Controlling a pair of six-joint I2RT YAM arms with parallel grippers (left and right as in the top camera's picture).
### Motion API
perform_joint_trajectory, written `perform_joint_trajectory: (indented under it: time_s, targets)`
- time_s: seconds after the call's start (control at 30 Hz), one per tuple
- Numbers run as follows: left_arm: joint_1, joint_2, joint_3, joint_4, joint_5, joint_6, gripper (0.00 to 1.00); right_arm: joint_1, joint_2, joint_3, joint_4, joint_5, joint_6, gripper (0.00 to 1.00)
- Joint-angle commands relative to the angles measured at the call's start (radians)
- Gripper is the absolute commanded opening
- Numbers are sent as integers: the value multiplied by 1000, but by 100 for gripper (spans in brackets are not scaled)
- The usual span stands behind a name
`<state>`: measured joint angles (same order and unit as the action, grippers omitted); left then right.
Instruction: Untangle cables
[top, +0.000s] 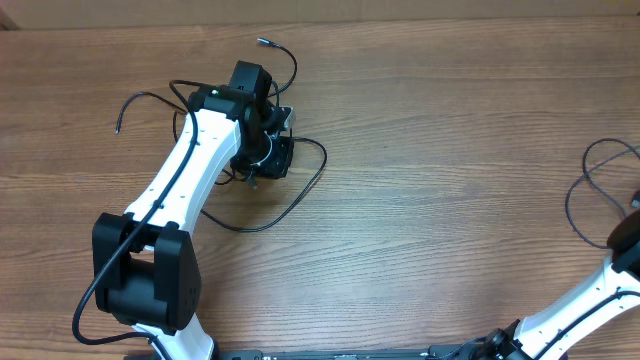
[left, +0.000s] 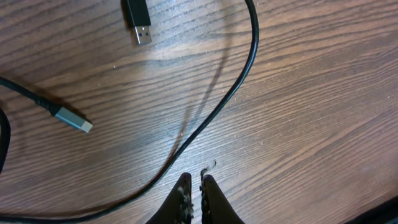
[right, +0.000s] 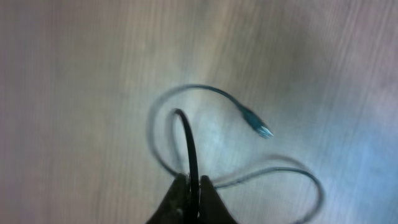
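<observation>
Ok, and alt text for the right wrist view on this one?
The right tool is shut on a thin black cable, which arches up from between its fingertips. Beyond it, out of focus, more cable loops over the wooden table and ends in a small plug.

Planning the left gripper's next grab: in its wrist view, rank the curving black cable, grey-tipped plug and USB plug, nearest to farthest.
From the left gripper:
1. Curving black cable, passing just to its left.
2. Grey-tipped plug, far left.
3. USB plug, top edge, left of centre.
</observation>
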<state>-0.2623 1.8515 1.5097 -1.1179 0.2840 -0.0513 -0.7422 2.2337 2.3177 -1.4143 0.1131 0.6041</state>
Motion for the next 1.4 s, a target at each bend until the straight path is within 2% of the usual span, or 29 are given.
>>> perform_joint_trajectory:
  time_s: [0.0, 0.07, 0.1, 0.33, 0.43, 0.47, 0.57, 0.73, 0.83, 1.03, 1.2, 1.37]
  targets:
    - [-8, -8, 4, -5, -2, -9, 8, -16, -10, -63, -21, 36, 0, 28]
    - [-8, -8, 4, -8, -2, -9, 8, -18, -10, -106, -32, 36, -7, 62]
    - [-8, -8, 4, -9, -2, -9, 8, -18, -10, -114, -34, 36, -7, 70]
    - [-8, -8, 4, -8, -2, -9, 8, -14, -10, -122, -36, -22, -11, 98]
    - [-8, -8, 4, -3, -3, -9, 8, -4, -10, -122, -35, -169, -133, 100]
    - [-8, -8, 4, 5, -3, -10, 9, 13, -10, -122, -37, -265, -227, 100]
    - [-7, -8, 4, 10, -5, -12, 14, 58, -10, -122, -47, -382, -349, 100]
    - [3, -8, 4, 8, -145, -212, 19, 225, -10, -122, -98, -448, -524, 100]
    - [31, -8, 4, -1, -153, -278, 28, 327, -10, -122, -132, -447, -578, 100]
    - [126, -8, 4, -54, -142, -323, 31, 451, -18, -121, -205, -442, -551, 100]
    - [185, -8, 4, -106, -126, -290, 31, 496, -53, -121, -274, -425, -517, 100]
    - [201, -8, 4, -151, -134, -266, 31, 536, -166, -148, -280, -338, -466, 100]
